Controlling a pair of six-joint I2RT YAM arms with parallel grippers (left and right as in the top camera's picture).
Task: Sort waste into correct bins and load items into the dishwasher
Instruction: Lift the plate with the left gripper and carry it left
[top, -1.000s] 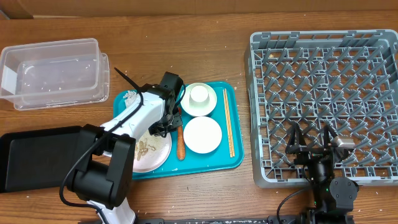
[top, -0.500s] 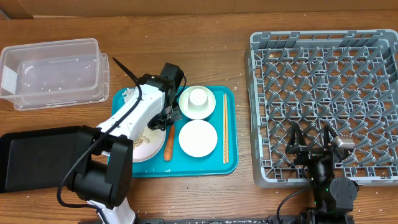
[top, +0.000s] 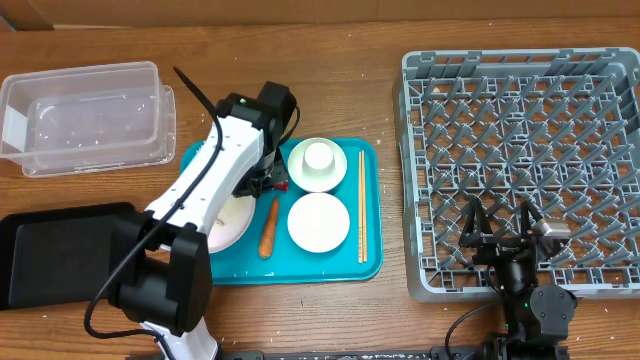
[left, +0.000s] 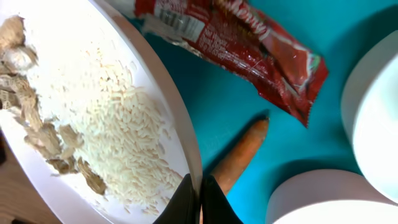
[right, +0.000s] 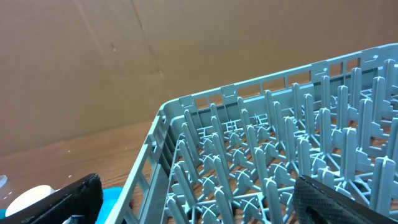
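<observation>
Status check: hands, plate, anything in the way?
Left hand shut on plate rim; rice and scraps aboard. Right hand open over dish rack corner. Carrot and red wrapper beside plate on teal tray.

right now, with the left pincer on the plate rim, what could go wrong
1. The left pincer pinches only the thin rim of the plate, which carries loose rice and nut-like scraps. Any tilt could spill them onto the teal tray.
2. The carrot lies close by that rim and the red wrapper sits near it. Moving the plate is unlikely to drag or roll either.
</observation>
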